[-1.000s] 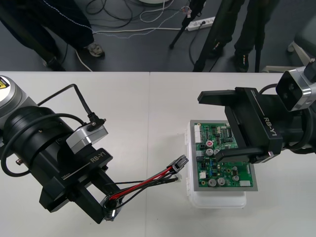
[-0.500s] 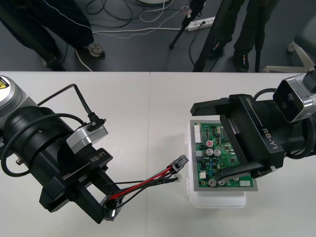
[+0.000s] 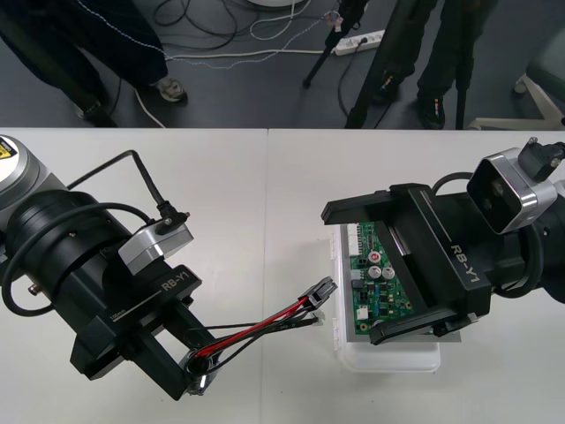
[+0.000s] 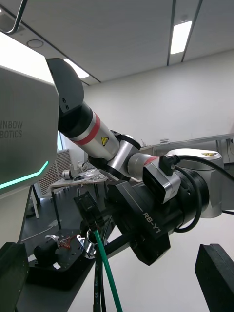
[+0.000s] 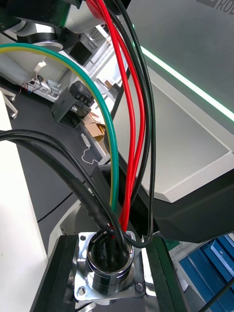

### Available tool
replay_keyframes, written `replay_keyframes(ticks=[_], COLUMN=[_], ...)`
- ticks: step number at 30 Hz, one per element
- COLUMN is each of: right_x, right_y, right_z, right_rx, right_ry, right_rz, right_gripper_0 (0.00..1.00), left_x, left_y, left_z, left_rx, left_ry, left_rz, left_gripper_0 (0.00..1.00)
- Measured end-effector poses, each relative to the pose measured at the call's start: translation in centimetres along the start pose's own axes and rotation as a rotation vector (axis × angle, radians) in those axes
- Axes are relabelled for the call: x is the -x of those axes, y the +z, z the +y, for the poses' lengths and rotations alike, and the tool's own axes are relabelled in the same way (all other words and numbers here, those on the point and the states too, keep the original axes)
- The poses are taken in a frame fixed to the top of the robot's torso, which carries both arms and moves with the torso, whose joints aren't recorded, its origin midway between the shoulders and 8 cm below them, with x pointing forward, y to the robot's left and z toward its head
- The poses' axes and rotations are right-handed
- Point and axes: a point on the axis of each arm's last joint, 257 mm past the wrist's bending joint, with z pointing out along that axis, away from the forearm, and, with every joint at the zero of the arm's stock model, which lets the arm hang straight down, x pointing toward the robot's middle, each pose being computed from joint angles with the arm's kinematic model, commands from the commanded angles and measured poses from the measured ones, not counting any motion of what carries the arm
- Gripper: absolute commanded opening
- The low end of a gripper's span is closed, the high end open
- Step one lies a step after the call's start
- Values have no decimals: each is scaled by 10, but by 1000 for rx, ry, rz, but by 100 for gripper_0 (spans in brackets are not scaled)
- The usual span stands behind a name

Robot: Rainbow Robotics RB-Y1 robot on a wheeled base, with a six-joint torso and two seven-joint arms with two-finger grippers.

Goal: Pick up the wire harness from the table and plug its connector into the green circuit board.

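Harness: red, black, green wires from a metal socket, clamped in left gripper, to a black plug near the board; right gripper, spread wide, overhangs it.

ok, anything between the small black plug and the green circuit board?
The right gripper, open, hangs over the green circuit board, covering much of it. The small black plug sits beside the board's left edge; the left gripper is shut on the round metal socket.

Light table; dark floor beyond, cables, white power strip.
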Motion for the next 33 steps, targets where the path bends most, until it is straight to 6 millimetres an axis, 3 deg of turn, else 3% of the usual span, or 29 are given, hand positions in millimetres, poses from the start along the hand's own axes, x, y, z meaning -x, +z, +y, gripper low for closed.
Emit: replay_keyframes(ticks=[33], right_x=[7], right_y=[31], right_z=[13], right_rx=[86], right_ry=[10], right_rz=[-100], right_gripper_0=[100], left_x=[2], left_y=[0], left_z=[-1], left_rx=[-6], left_ry=[-1], left_rz=[-9], left_gripper_0=[0])
